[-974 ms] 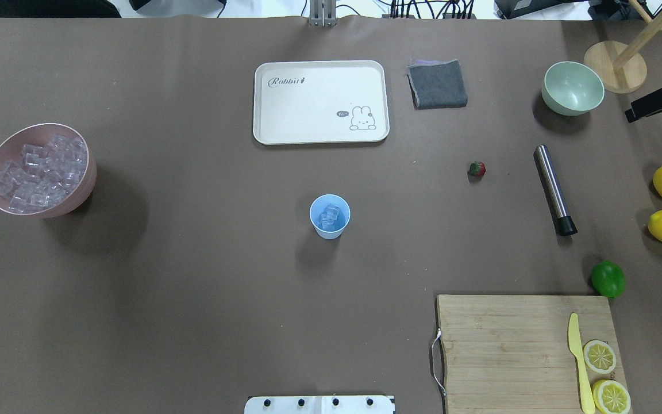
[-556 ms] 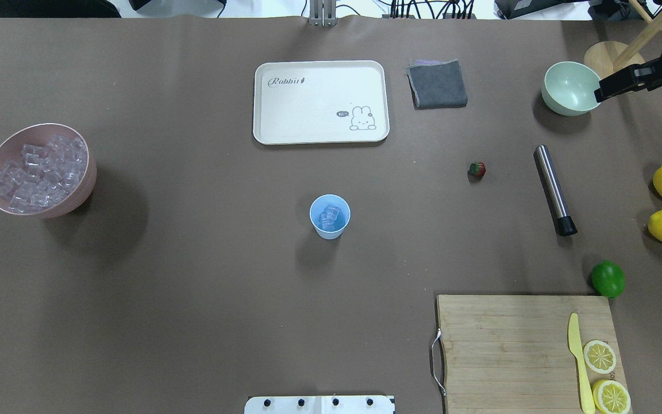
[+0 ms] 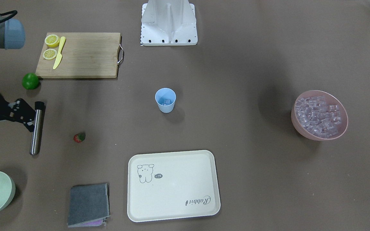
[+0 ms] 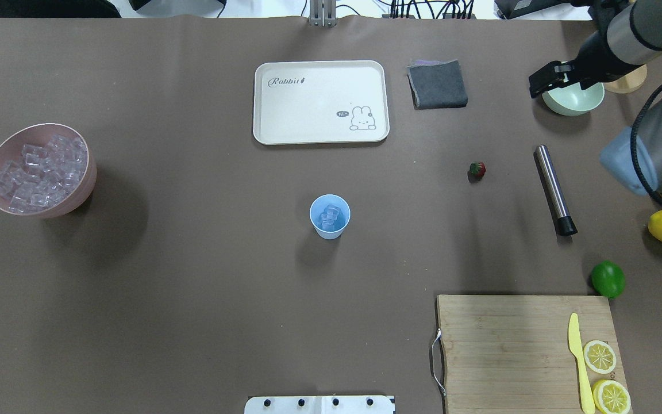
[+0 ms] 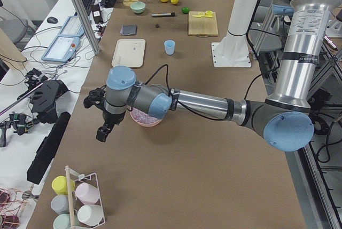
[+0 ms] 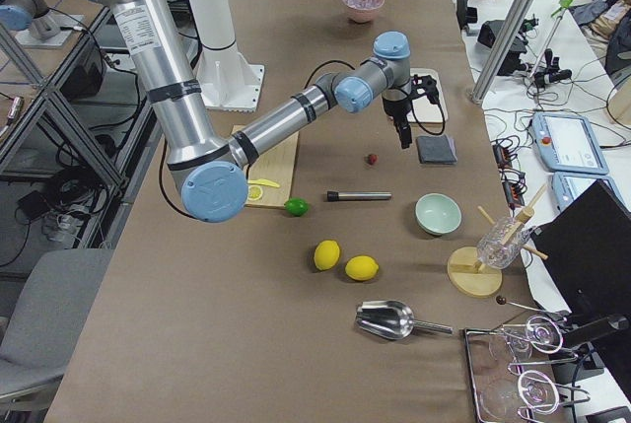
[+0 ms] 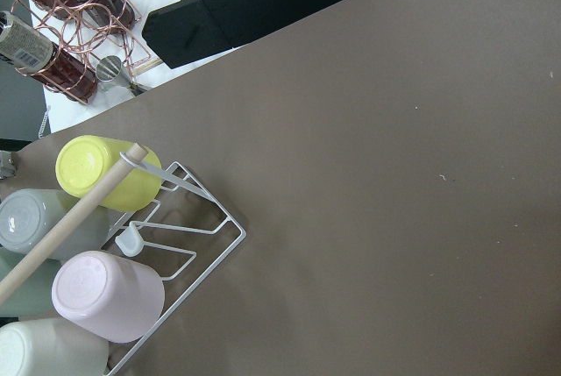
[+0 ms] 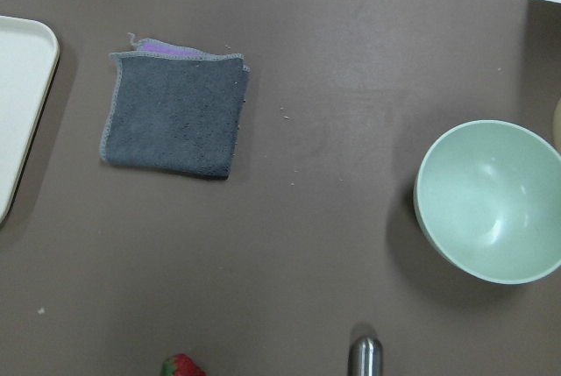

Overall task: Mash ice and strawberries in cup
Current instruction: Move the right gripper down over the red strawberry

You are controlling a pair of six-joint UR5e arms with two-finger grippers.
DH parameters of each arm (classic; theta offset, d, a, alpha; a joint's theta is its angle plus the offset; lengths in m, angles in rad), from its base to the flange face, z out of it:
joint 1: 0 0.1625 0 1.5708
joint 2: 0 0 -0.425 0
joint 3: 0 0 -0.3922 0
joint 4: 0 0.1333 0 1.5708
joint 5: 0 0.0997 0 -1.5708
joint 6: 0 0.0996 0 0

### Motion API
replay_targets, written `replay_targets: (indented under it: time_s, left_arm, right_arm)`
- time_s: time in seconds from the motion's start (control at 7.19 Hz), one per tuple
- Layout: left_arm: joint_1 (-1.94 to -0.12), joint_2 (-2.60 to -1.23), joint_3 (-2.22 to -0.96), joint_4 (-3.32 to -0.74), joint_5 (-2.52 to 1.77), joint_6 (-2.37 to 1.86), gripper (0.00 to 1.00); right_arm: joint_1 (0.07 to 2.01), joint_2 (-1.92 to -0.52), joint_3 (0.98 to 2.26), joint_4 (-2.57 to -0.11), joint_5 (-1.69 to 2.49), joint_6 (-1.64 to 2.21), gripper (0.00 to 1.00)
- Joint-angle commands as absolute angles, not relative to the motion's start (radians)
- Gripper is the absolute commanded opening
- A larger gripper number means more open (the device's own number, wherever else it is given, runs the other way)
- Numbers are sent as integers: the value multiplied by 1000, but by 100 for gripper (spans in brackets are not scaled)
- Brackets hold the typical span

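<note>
Right end effector (image 4: 539, 80) hung open and empty above the surface (image 4: 193, 287), at one o'clock from the strawberry (image 4: 477, 169); the cup (image 4: 330, 232), holding ice (image 4: 329, 217), stood at eight o'clock from it.

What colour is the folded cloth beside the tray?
The folded cloth is dark grey, with a purple layer peeking out along one edge. It shows best in the right wrist-mounted view.
</note>
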State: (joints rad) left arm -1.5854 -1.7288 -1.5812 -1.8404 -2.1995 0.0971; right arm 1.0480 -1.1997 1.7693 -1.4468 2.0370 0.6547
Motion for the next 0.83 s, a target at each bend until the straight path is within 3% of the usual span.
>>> replay_targets:
  time_s: [0.0, 0.7]
  left_arm:
    - [-1586, -1724, -1582, -1842, -2200, 95, 97]
    - [-1589, -1689, -1646, -1856, -2201, 97, 97]
  right_arm:
    - [951, -1148, 1705, -1447, 1968, 797, 100]
    - [864, -1106, 1513, -1356, 1977, 876, 100]
